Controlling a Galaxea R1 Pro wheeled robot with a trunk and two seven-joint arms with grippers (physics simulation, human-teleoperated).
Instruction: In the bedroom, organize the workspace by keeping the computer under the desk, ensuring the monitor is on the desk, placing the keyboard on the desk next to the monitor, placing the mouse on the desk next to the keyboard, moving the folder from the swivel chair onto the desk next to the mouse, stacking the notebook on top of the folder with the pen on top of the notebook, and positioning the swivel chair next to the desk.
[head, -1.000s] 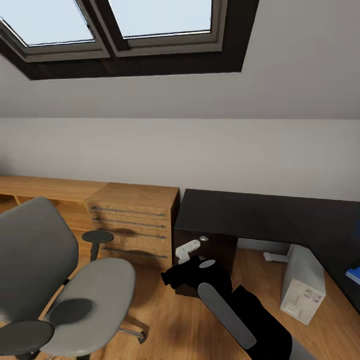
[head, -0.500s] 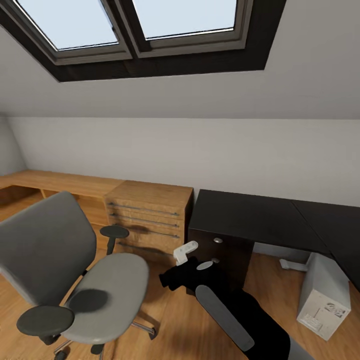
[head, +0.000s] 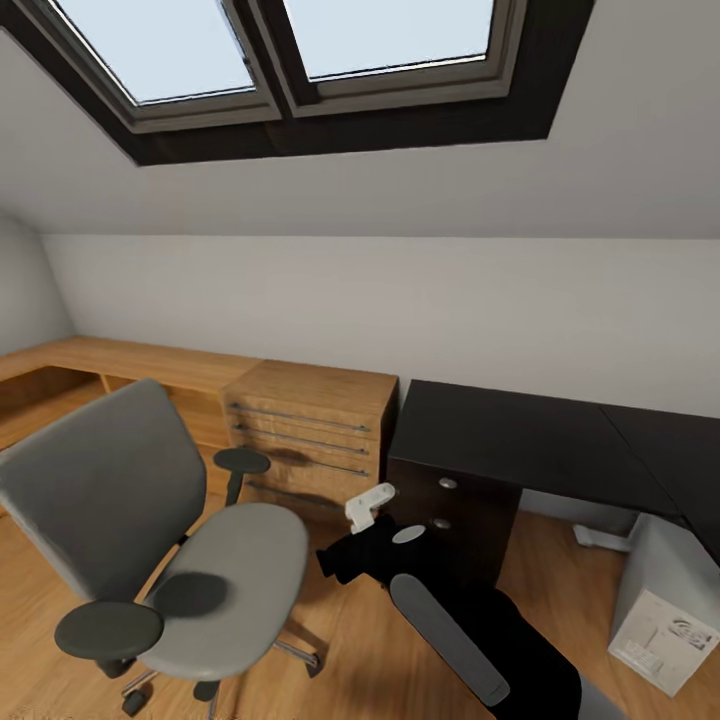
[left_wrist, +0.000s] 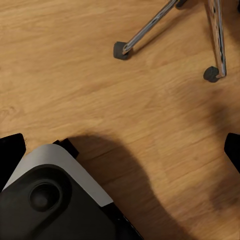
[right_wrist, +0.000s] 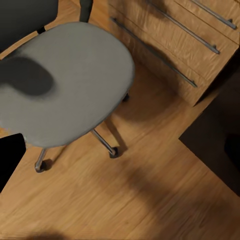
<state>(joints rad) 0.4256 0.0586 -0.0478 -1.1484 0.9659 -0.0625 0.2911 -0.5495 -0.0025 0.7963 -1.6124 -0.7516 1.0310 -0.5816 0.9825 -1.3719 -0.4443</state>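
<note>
Swinging leftward over the last second, the head camera now takes in all of the grey swivel chair with dark armrests, while the pale grey computer tower slides toward the edge, standing on the floor under the black L-shaped bench. I judge the robot is turning toward the chair. One chair with a bare seat, one tower, one bench, one wooden drawer chest left of the bench. Whether either end effector is clenched or released I cannot tell.
</note>
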